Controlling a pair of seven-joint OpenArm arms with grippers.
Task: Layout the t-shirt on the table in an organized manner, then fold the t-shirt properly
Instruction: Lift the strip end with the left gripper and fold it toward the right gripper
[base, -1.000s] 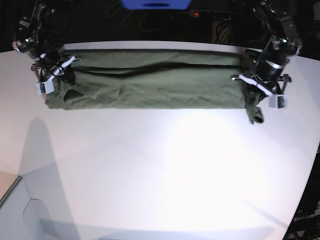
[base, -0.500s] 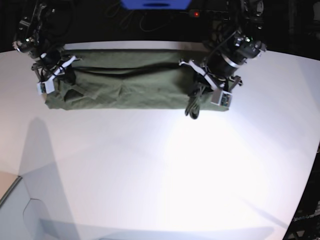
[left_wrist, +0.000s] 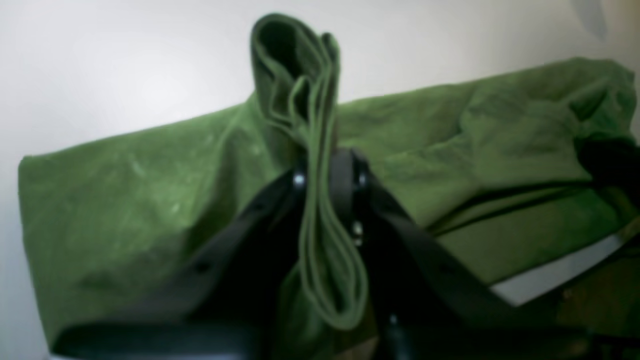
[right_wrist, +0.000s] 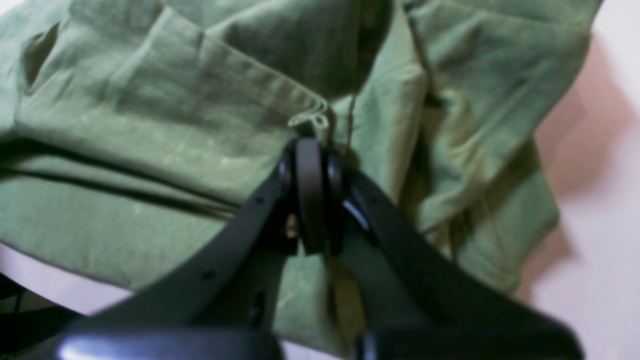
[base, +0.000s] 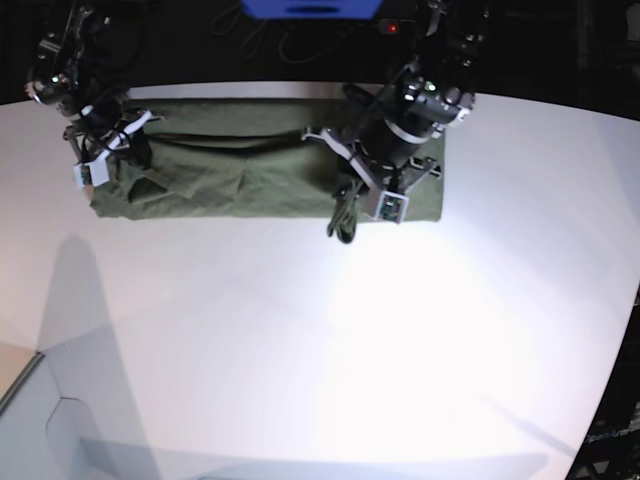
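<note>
While right pincer pins t-shirt, left pincer grips fold

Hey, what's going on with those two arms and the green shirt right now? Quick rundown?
Left gripper shut on t-shirt end, carrying it over the rest. Right gripper shut on the opposite end. Table shows nothing in the way.

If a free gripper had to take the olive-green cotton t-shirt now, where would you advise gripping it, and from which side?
I would grip the olive-green cotton t-shirt at its straight near edge, midway between the two grippers, coming from the open table side. The cloth lies flat and uncovered there; both ends are already clamped.
</note>
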